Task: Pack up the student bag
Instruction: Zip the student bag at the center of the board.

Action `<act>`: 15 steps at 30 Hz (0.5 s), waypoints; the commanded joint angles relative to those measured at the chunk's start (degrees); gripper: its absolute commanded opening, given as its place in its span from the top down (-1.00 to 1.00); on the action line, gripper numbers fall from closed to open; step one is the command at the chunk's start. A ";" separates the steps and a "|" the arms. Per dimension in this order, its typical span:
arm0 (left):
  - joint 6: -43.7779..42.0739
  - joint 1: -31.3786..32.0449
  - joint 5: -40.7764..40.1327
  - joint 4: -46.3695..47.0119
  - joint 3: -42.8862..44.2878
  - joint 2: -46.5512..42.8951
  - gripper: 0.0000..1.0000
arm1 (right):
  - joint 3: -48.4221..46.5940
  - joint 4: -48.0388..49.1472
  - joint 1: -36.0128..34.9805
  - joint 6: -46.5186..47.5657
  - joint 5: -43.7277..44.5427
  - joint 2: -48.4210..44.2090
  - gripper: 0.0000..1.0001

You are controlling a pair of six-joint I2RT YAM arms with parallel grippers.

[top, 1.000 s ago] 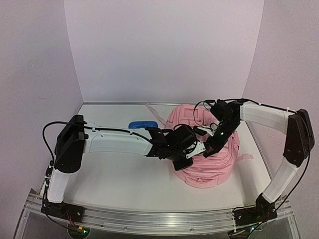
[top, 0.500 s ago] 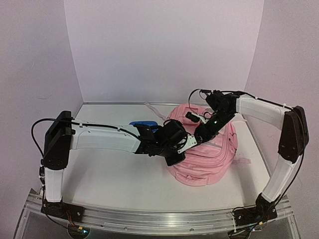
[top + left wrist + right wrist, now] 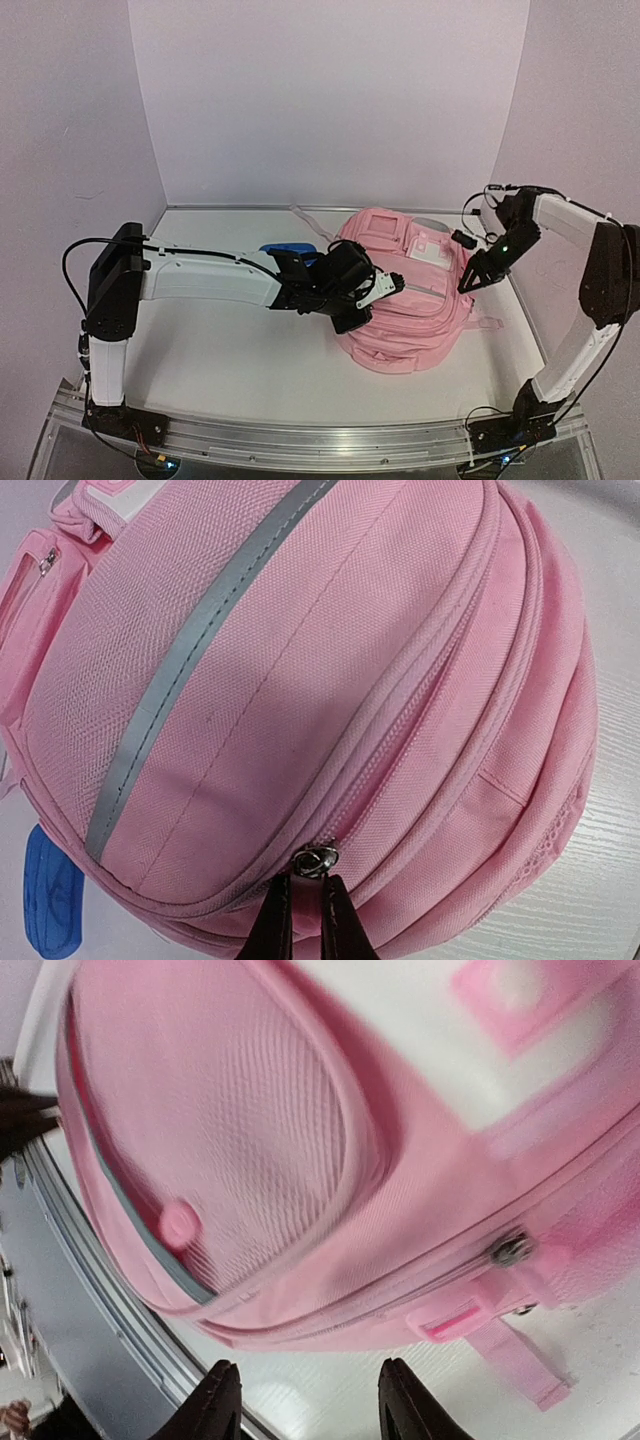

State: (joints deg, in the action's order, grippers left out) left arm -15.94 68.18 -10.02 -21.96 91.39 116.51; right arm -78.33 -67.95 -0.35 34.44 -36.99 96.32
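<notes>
- Found flat on the table (image 3: pixel 220 350), right of centre: the student bag (image 3: pixel 410 320).
- Pinching a zipper pull (image 3: pixel 314 859) in the pressed-together left gripper (image 3: pixel 305 905), probably to run the zip.
- Closing the half-open right gripper (image 3: pixel 305 1400), empty, at the bag's right edge, likely to grip it.
- Showing that pinch only at the left wrist; overhead, too small to tell.

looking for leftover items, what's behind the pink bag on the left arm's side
A blue flat object lies there, partly covered by the left arm. What it is cannot be told.
</notes>
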 commanded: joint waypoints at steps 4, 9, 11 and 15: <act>1.22 0.59 3.91 -0.11 3.30 -0.25 1.00 | 4.92 -0.16 -2.28 3.35 -3.85 4.26 0.17; 0.56 1.07 5.04 -0.79 7.12 2.21 1.00 | 5.74 4.71 -7.81 -2.38 -9.08 5.88 0.23; 0.05 1.40 5.65 -1.21 8.65 3.07 1.00 | 5.67 7.02 -9.76 -5.45 -11.39 6.11 0.23; -0.15 1.70 6.23 -1.40 10.82 4.27 1.00 | 4.83 11.42 -13.02 -11.03 -14.55 6.45 0.24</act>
State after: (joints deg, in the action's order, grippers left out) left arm -15.21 68.23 -8.43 -26.43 97.24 119.67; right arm -72.95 -63.90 -8.45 29.60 -40.16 101.86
